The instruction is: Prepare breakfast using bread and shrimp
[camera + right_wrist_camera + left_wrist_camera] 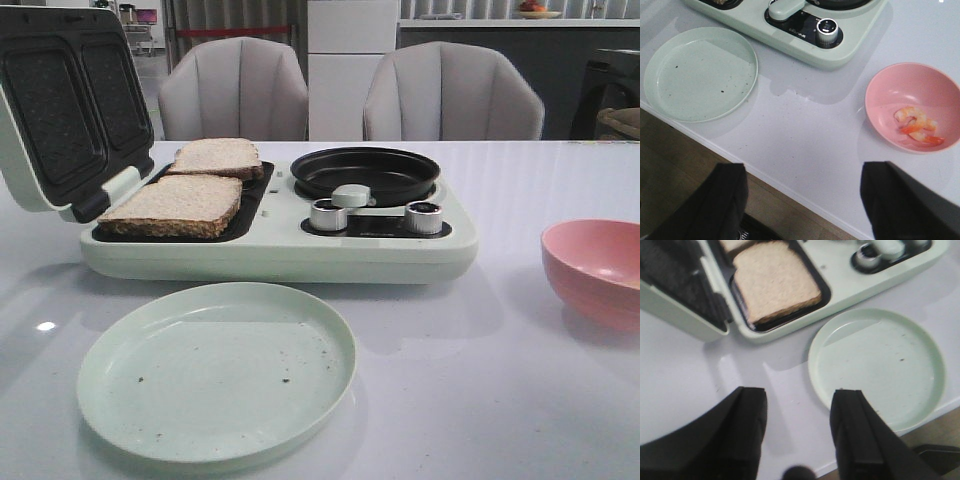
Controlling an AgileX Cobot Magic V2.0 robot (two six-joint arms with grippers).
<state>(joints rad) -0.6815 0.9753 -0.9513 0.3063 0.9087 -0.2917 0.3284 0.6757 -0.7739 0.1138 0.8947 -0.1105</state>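
Front view: a glossy white tabletop carries a pale green breakfast maker with its lid swung up on the left. The bread, two slices, lies in the dark sandwich tray, one slice behind the other. To the right sit a round black pan and two silver knobs. An empty green plate lies in front, just clear of the maker; a pink bowl stands at the right edge. Two grey chairs stand behind. Neither arm shows here.

Left wrist view: the left pincer hangs partly open above bare tabletop near its front edge, holding nothing, with the plate and the bread beyond it.

Right wrist view: the right pincer is spread wide and empty over the tabletop's edge, floor visible below. The shrimp lie in the pink bowl, with open tabletop between bowl, plate and maker.
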